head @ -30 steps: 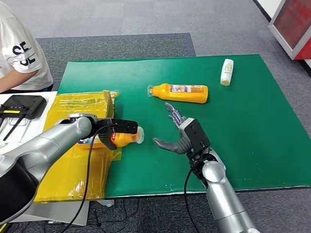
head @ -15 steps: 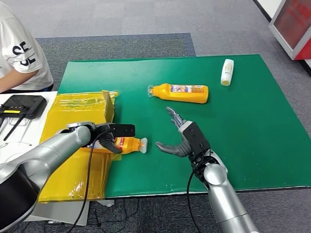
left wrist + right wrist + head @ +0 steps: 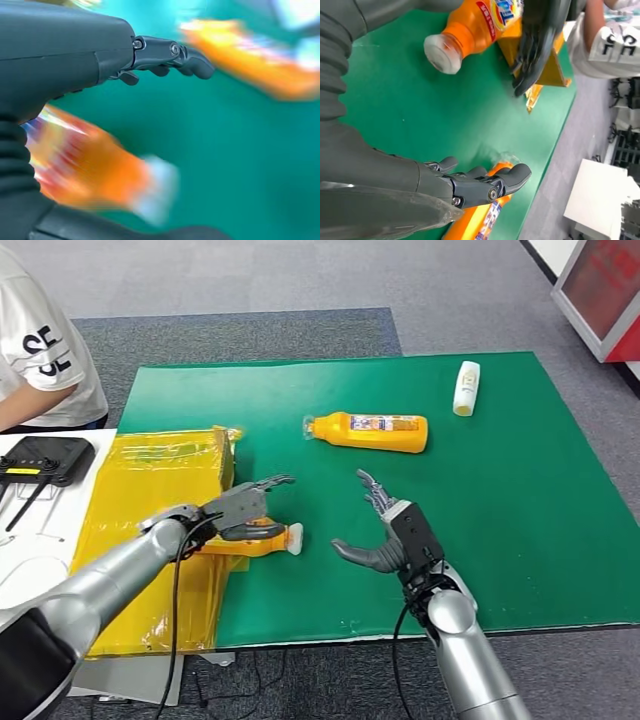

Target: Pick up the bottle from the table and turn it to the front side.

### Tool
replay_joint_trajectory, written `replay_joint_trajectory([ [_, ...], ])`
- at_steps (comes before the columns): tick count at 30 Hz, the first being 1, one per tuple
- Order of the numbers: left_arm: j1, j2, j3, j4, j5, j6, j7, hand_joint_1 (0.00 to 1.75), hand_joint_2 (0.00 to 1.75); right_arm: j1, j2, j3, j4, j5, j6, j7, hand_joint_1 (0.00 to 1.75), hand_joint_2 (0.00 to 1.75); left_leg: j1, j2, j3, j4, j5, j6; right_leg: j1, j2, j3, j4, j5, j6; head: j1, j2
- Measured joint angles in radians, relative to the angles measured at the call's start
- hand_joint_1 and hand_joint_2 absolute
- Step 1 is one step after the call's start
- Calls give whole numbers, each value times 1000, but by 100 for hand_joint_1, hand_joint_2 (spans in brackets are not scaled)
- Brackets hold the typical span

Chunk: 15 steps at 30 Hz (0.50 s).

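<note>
A small orange bottle (image 3: 260, 538) with a white cap lies on its side where the green mat (image 3: 490, 500) meets the yellow box (image 3: 151, 480), cap pointing right. My left hand (image 3: 245, 508) hovers just over it with fingers spread and holds nothing. The left wrist view shows the blurred orange bottle (image 3: 86, 165) below the straightened fingers (image 3: 170, 55). My right hand (image 3: 392, 535) stands open on the mat to the bottle's right, palm toward it. In the right wrist view the orange bottle (image 3: 478, 25) lies beyond my right hand (image 3: 471, 185).
A long yellow bottle (image 3: 370, 430) lies on its side mid-mat, and a small white bottle (image 3: 467, 388) lies at the far right. A person in a white shirt (image 3: 38, 350) sits at the far left behind a black device (image 3: 45, 458). The mat's front edge is close to my right arm.
My left hand lowered the orange bottle onto the mat's edge, then opened its fingers and let it go. My right hand drifted slightly right and toward me, staying open.
</note>
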<state>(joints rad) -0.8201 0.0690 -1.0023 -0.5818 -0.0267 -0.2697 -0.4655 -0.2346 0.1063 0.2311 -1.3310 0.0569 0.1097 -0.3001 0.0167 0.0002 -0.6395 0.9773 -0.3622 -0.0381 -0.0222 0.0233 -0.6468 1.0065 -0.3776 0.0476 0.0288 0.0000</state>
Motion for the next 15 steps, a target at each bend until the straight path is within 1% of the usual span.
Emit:
replay_joint_trajectory([
  [2, 105, 36, 118, -144, 38, -92, -122, 0, 175, 7, -13, 5, -8, -18, -3, -8, 0, 175, 0, 1, 0, 0, -1, 0, 0, 1, 0, 0, -1, 0, 0, 0],
  [3, 159, 51, 178, -219, 50, -138, -167, 0, 175, 12, -20, 8, -13, -24, -4, -12, 0, 175, 0, 1, 0, 0, -2, -1, 0, 1, 0, 0, -2, 0, 0, 0],
  [5, 257, 71, 292, -352, 59, -208, -219, 0, 175, 25, -32, 13, -25, -29, -6, -18, 0, 175, 0, 1, 0, 0, -3, 0, 0, 1, -1, 0, -3, 0, 0, 0],
  [7, 335, 81, 387, -456, 64, -253, -232, 0, 175, 35, -40, 18, -37, -28, -6, -25, 0, 175, 0, 1, 0, 0, -3, 0, 0, 0, 0, 0, -5, 0, 0, 0],
  [9, 396, 83, 464, -530, 68, -277, -222, 0, 175, 44, -46, 22, -50, -21, -3, -33, 0, 175, 0, 1, 0, 0, -4, 1, 0, 0, 0, 0, -6, 1, 0, 0],
  [12, 465, 82, 546, -587, 71, -283, -190, 0, 175, 56, -50, 27, -69, -13, 11, -41, 0, 175, 0, 1, 0, 0, -4, 1, 0, 0, 0, 0, -6, 1, 0, 0],
  [15, 519, 78, 604, -607, 67, -275, -167, 0, 175, 67, -51, 33, -82, -20, 31, -42, 0, 175, 0, 1, 0, 0, -5, 1, 0, 0, 0, 0, -6, 1, 0, 0],
])
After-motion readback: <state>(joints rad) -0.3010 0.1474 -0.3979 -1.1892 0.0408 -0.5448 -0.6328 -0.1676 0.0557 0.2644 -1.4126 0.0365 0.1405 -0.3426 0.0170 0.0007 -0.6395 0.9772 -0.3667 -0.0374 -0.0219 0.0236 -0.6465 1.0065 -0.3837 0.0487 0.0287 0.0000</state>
